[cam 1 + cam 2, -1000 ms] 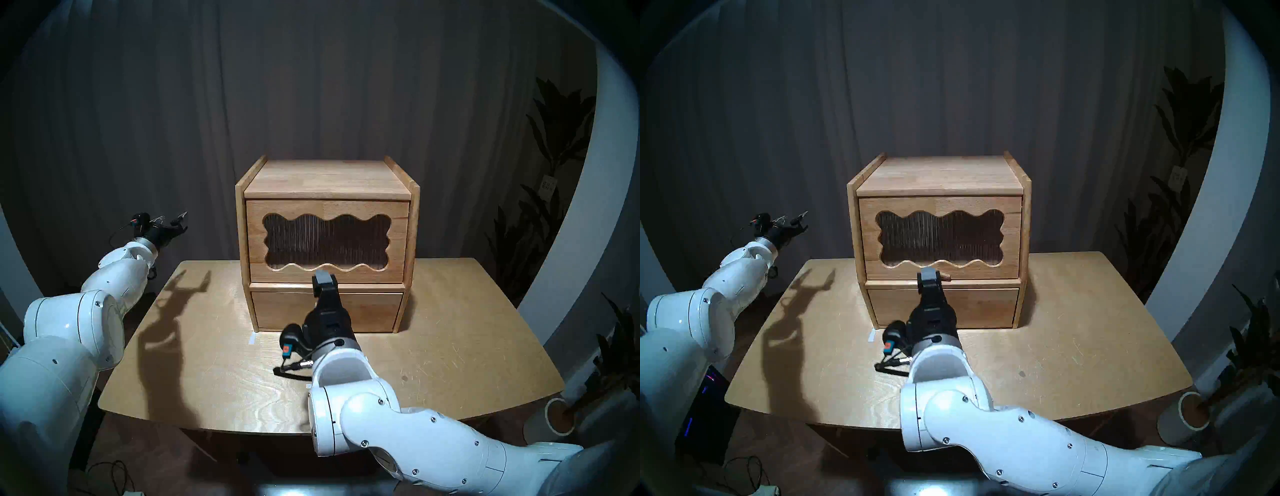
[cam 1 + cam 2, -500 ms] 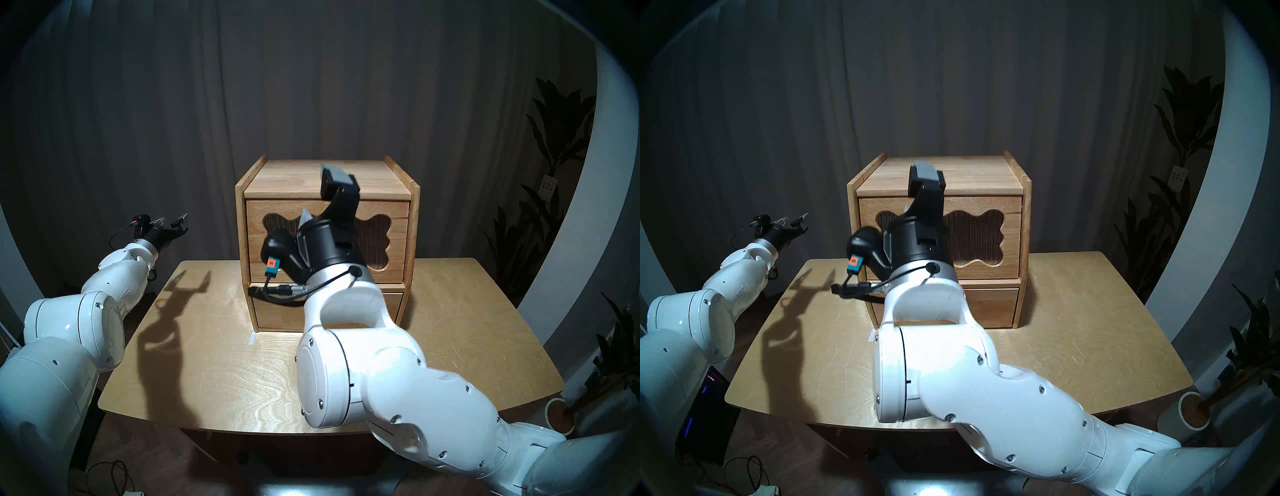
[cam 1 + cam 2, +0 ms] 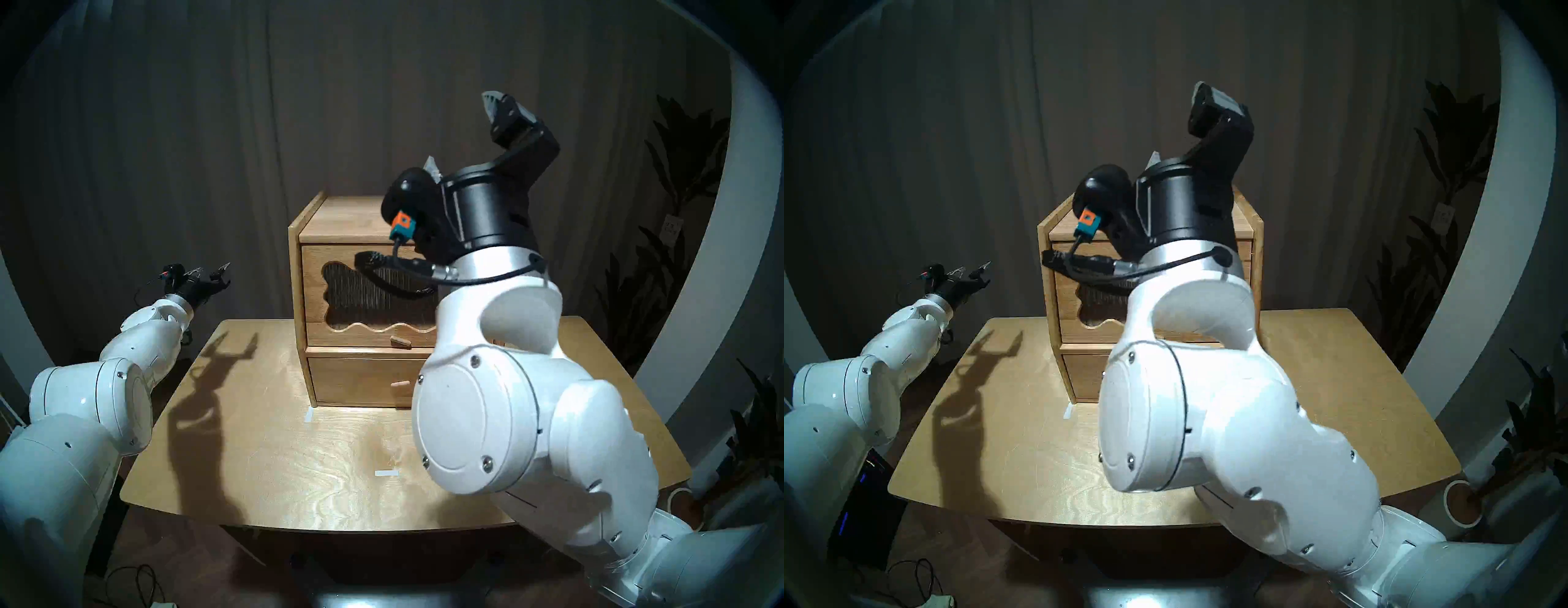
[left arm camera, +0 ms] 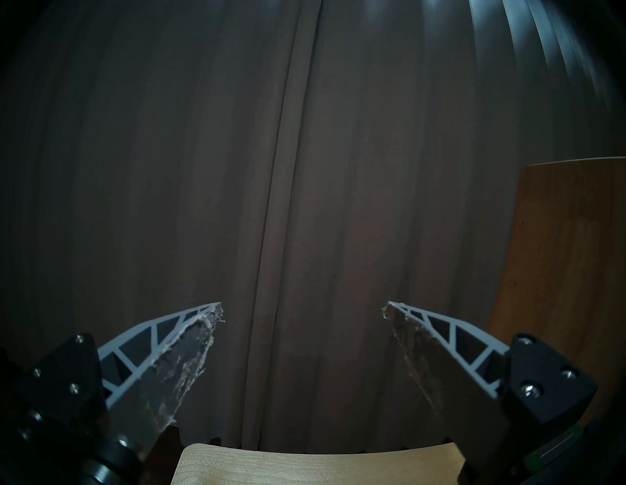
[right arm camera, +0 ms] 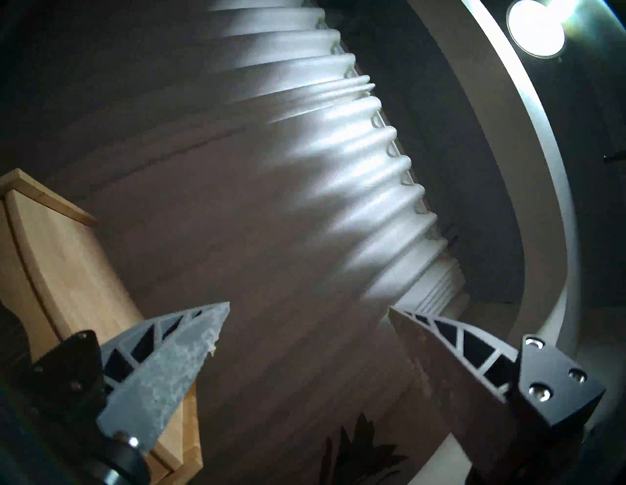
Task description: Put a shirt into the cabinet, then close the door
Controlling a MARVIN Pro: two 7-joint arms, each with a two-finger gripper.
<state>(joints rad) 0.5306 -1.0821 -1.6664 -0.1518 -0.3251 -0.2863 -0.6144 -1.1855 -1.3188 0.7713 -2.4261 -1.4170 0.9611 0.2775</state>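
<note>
The light-brown wooden cabinet [image 3: 339, 220] stands at the back middle of the table. Its door [image 3: 335, 327], with a wavy ribbed window and a peg handle [image 3: 400, 341], is shut flush. The shirt is not in view; nothing can be made out through the window. My right gripper [image 3: 462, 136] is open and empty, raised high above the cabinet's right side; my right arm hides the cabinet's right half. The right wrist view shows its spread fingers [image 5: 162, 365] and the cabinet's top [image 5: 67, 264]. My left gripper [image 3: 210, 269] is open and empty, in the air left of the cabinet.
The drawer [image 3: 356, 382] below the door is shut, with its own peg. The wooden table [image 3: 275, 467] bears two white tape marks [image 3: 387, 473]. A dark curtain hangs behind. Plants [image 3: 679, 191] and a white pot [image 3: 1463, 505] stand at the right.
My right gripper has left the door's peg handle and swung up and to the right, above the cabinet. The door stays shut. The left arm has not moved.
</note>
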